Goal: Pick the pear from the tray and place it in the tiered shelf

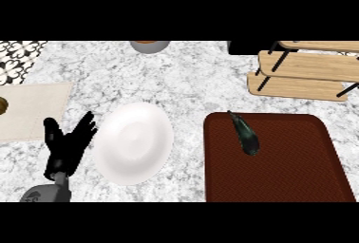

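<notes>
The dark long fruit (245,134) lies on the brown tray (294,175), pointing away from the robot, well right of the left hand (64,144), which rests with spread fingers.

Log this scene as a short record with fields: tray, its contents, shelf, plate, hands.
tray: dark red tray at right front of the counter
contents: one dark green elongated item, the pear, near the tray's far left corner
shelf: wooden tiered shelf behind the tray
plate: white plate left of the tray
left hand: open, resting left of the plate
right hand: not in view
</notes>
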Available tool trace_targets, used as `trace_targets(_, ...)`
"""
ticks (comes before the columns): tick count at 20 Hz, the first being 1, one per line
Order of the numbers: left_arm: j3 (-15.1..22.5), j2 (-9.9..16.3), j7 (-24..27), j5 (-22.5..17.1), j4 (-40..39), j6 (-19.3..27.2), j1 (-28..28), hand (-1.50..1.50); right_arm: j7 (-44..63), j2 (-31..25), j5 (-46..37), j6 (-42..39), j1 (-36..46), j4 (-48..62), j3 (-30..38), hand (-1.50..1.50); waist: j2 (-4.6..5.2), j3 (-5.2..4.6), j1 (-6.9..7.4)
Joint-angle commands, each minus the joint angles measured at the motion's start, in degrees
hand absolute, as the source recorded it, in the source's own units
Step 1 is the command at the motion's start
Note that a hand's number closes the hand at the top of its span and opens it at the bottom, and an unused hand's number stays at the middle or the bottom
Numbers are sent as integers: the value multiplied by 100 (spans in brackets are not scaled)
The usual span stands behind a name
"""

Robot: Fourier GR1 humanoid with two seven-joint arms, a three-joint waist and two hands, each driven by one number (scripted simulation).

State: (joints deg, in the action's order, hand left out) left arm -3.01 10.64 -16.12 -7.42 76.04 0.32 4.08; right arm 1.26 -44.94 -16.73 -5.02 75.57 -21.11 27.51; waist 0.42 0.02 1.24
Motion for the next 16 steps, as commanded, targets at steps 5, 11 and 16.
trace_targets(5,-47,51,93,18,-8,-69,-34,0,87,-600,135,1015,-38,71,397,-150,28,0,39)
trace_targets(11,38,-2,-146,10,431,-8,-152,0,362,-1521,422,1137,-161,380,885,-150,34,10,97)
trace_targets(16,-61,20,-185,1,206,18,42,0,161,-2162,850,398,-637,691,1328,-150,43,16,23)
